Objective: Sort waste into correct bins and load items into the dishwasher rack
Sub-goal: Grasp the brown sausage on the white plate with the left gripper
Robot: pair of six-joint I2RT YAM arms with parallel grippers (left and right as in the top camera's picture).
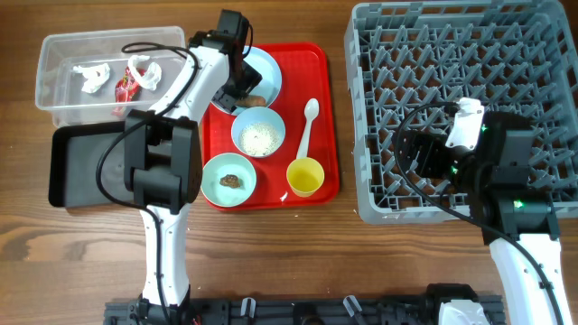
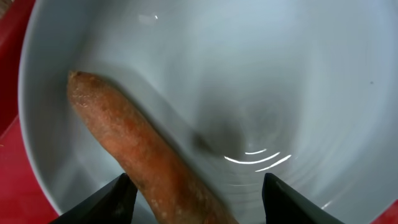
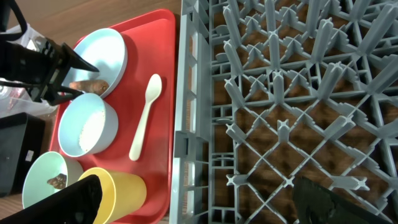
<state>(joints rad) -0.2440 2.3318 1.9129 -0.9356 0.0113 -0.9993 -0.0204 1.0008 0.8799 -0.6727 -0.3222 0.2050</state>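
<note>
1. Found left gripper (image 2: 196, 193) spread wide, pinching nothing, set low inside pale blue bowl (image 2: 298, 74).
2. Noted orange-brown food stick (image 2: 134, 152) lying in that bowl, running diagonally between the fingers, near end close beside the finger at picture left; contact not determinable.
3. Found right gripper (image 3: 205, 199) spread, empty, above grey dishwasher rack (image 3: 280, 93).
4. Noted red tray (image 3: 155, 31) beyond the rack edge, apart from that gripper.

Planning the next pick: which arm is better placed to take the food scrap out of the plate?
Left. The left gripper is open over the scrap in the plate, fingers either side. The right gripper is over the rack, off the tray.
</note>
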